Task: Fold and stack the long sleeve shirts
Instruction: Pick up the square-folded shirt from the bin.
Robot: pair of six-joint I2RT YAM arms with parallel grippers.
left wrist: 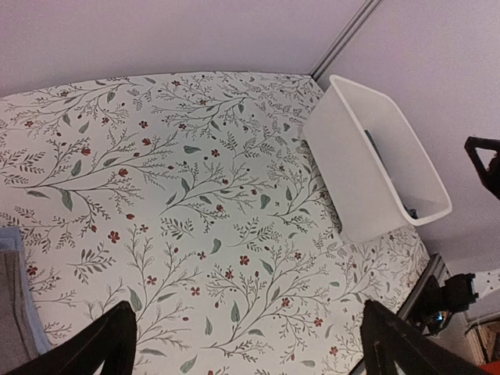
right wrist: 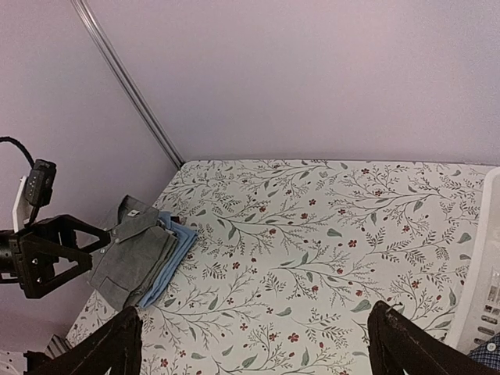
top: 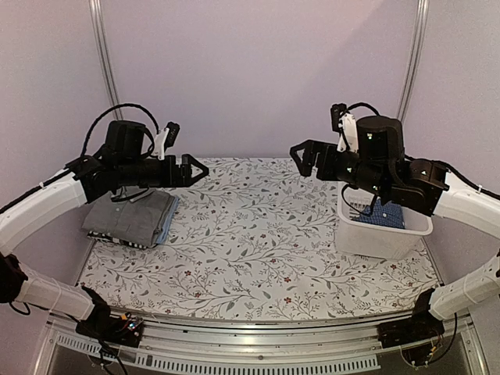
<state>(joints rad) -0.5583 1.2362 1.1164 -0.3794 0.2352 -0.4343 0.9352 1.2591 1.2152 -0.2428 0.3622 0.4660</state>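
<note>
- The folded stack (top: 131, 219) of grey and light blue shirts lies at the worktop's (top: 258, 234) left edge. The left jaws hover near it, open and empty.
- The right jaws, also open and empty, hover by the basket (top: 383, 238) holding the blue checked shirt (top: 384, 215). A snagged grab there could tip the basket.

No text, label, brand, number or sign can be read in any view. In the right wrist view, the wall of the white basket (right wrist: 486, 297) carries a few small dark marks. They are slots, part of the moulding.
</note>
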